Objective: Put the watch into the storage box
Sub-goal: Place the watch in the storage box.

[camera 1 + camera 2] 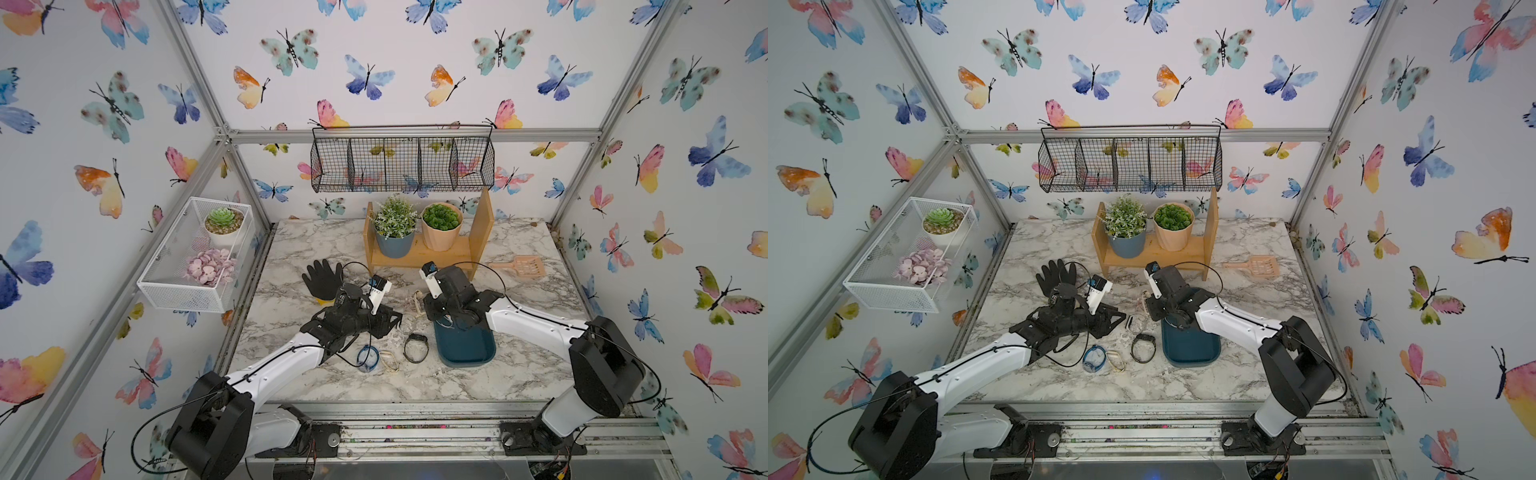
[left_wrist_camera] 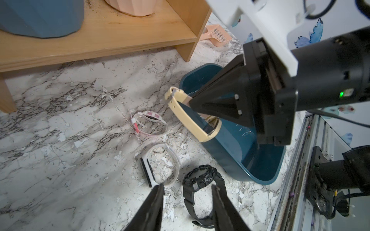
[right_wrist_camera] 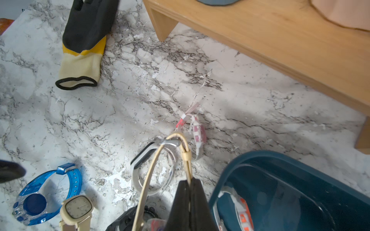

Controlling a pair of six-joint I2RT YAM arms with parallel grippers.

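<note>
Jaws of the right hand [image 2: 191, 102] are pressed together on the strap of a cream watch [image 2: 191, 122], which hangs from them as a closed loop with its case lowest. In the left wrist view the case sits right at the rim of the storage box [image 2: 230, 160]; whether it touches the rim I cannot tell. In both top views the box lies on the marble surface [image 1: 374, 386] at about 4 o'clock from its middle, and the right hand is over its 12 o'clock end. The right wrist view shows the strap loop reaching out past the box's 9 o'clock rim, above a white band [image 3: 138, 160] lying on the surface. A watch with orange marks [image 3: 241, 212] lies inside the box.

The left hand [image 2: 187, 187] hovers with its jaws apart and nothing between them, at 10 o'clock of a black watch [image 1: 416, 348], which lies just beside the box at its 9 o'clock. A blue watch [image 1: 368, 358] and a square-faced beige watch [image 3: 77, 206] lie farther toward 9 o'clock. A pink watch [image 2: 150, 120] lies at 12 o'clock of the white band, and a black glove [image 1: 322, 278] at 10 o'clock of the surface.
</note>
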